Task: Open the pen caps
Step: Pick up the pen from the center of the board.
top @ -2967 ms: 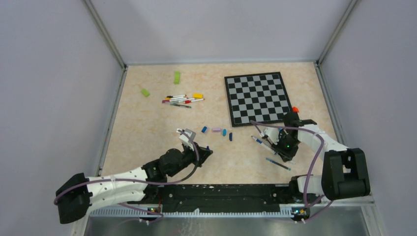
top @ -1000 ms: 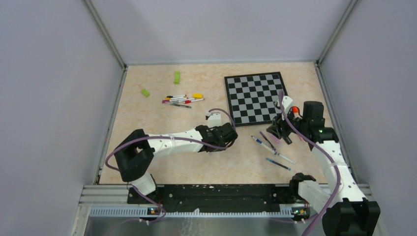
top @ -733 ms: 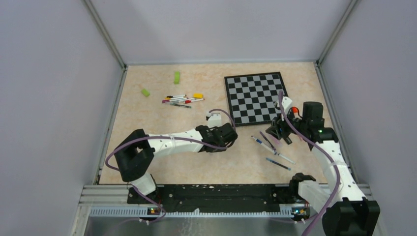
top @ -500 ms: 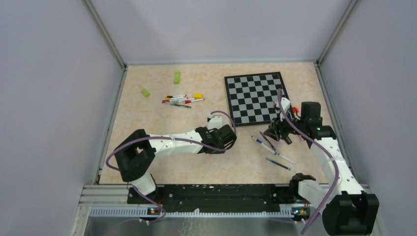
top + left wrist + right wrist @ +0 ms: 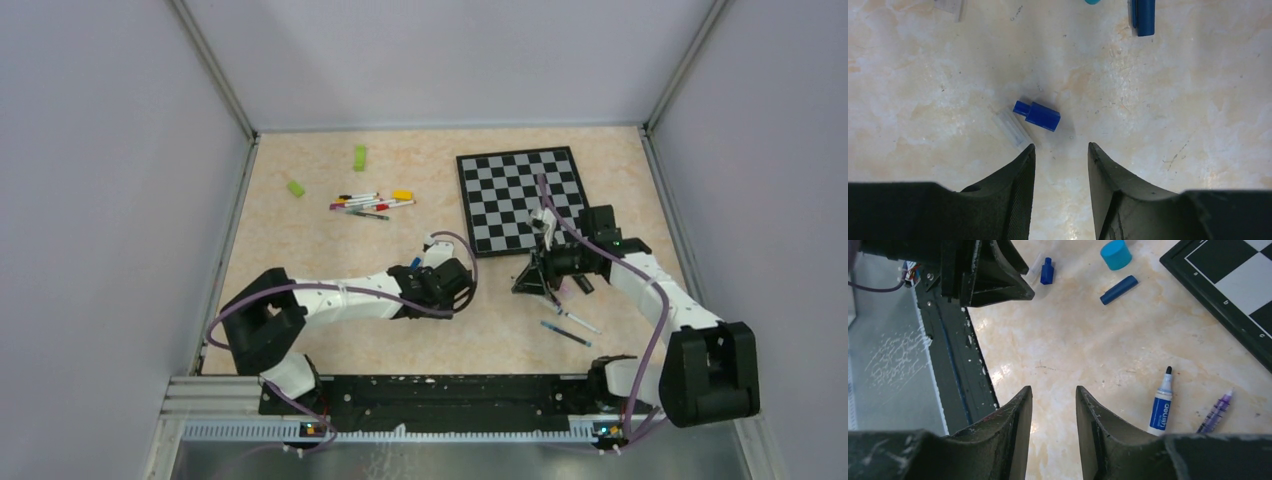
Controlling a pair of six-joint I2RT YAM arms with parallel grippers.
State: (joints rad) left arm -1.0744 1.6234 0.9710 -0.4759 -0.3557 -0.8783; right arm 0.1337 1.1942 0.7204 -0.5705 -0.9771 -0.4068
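right tool [image 5: 1053, 390] has swung left off the chessboard [image 5: 1243, 290], part-open and empty over the worktop [image 5: 1088, 350] beside an uncapped blue pen [image 5: 1161, 405], while left tool [image 5: 1060, 147], half-open and empty, hovers just short of a loose blue cap [image 5: 1040, 114], so probably between pens.

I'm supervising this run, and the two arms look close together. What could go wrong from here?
The left claw hangs open just short of the small blue cap and a clear piece; lowering could knock them away. The right claw faces the left one nearby, so they might collide. The uncapped blue pen could mark the table.
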